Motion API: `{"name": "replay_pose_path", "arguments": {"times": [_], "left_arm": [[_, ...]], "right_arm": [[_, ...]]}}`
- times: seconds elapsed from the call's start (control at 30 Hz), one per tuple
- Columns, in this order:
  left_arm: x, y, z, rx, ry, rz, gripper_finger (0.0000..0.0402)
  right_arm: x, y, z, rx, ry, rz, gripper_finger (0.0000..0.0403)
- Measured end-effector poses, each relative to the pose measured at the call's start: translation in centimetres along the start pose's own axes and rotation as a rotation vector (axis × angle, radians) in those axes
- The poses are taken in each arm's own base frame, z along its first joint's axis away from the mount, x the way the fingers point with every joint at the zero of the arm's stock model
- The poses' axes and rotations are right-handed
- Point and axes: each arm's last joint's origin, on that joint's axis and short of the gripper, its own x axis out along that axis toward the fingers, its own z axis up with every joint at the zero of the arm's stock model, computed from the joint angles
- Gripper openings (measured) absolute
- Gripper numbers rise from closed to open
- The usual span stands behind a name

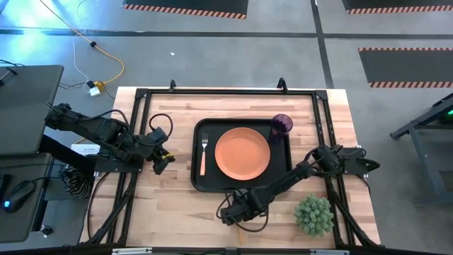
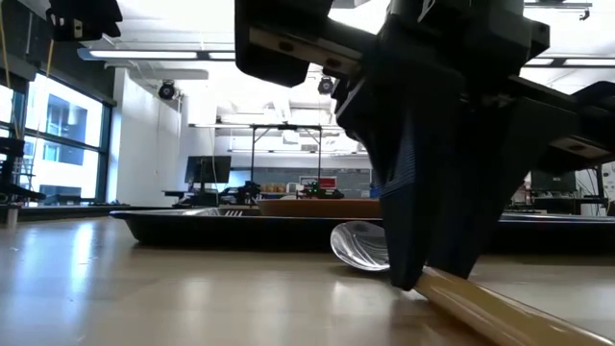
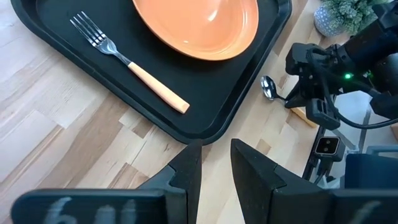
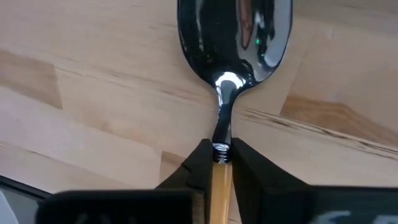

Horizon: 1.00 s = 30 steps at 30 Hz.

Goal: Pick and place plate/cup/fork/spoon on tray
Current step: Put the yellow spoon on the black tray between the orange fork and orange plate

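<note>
The black tray (image 1: pixel 202 180) lies mid-table with the orange plate (image 1: pixel 242 153) in its middle, the purple cup (image 1: pixel 282 125) upright in its far right corner and the fork (image 1: pixel 204 154) along its left side. The spoon (image 4: pixel 235 37) lies on the wood just in front of the tray's near edge, its bowl toward the tray; it also shows in the low view (image 2: pixel 360 246). My right gripper (image 1: pixel 230 211) is down over the spoon, shut on its handle. My left gripper (image 3: pixel 216 167) waits left of the tray, empty, its fingers a little apart. My right gripper pinches the spoon's tan handle (image 4: pixel 219 177) between its two fingers, at the end where the metal neck joins it. The fingers (image 2: pixel 432 240) come from above, pointing down, across the handle. The bowl and the handle's free end (image 2: pixel 490 312) look to be on the table.
A small potted plant (image 1: pixel 313 214) stands at the table's near right, beside the right arm. A black frame (image 1: pixel 141 99) runs around the tabletop. Bare wood lies left of the tray and along the near edge.
</note>
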Motion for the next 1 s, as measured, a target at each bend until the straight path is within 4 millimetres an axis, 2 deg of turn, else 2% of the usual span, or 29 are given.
{"name": "replay_pose_path", "arguments": {"times": [0.5,1.0], "left_arm": [[0.0,0.0,0.0,0.0,0.0,0.0,0.0076],[0.0,0.0,0.0,0.0,0.001,0.001,0.0076]], "right_arm": [[-0.4,0.4,-0.2,-0.078,-0.001,0.013,0.002],[-3.5,3.3,-0.9,-0.172,-0.054,0.122,0.0018]]}}
